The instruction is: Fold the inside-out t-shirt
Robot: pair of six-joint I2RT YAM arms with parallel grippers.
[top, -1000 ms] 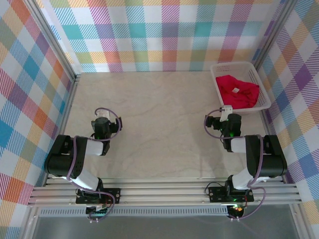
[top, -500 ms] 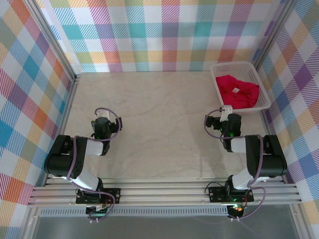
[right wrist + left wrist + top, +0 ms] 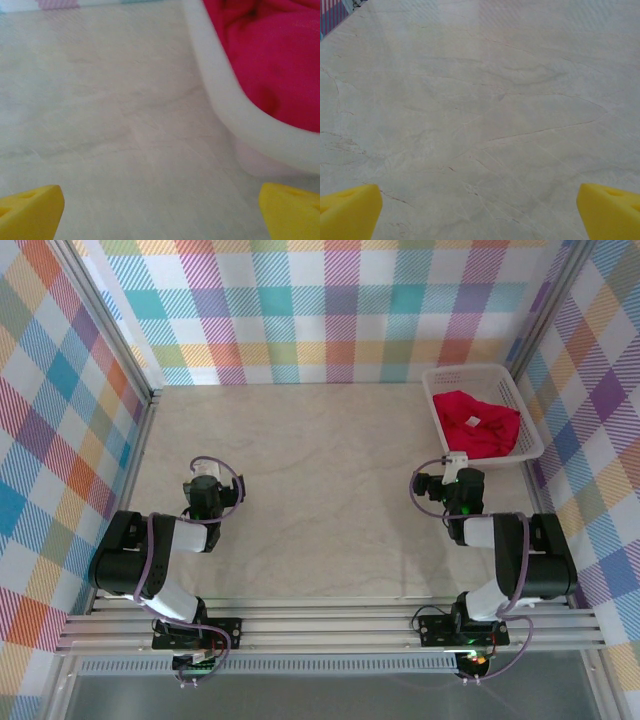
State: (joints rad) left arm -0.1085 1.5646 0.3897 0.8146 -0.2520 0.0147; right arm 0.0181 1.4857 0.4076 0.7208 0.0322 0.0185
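The inside-out t-shirt (image 3: 476, 422) is a crumpled bright red heap with a small white tag, lying in a white basket (image 3: 441, 374) at the table's far right. Up close in the right wrist view, the shirt (image 3: 280, 55) sits inside the basket rim (image 3: 235, 107). My right gripper (image 3: 450, 468) sits low just in front of the basket, open, its yellow fingertips (image 3: 30, 210) wide apart with bare table between them. My left gripper (image 3: 203, 478) rests at the near left, open, with yellow fingertips (image 3: 347, 210) over bare marbled table.
The beige marbled table (image 3: 320, 500) is walled by plaid panels on three sides. Aluminium posts stand at the back corners and a rail runs along the near edge by both arm bases.
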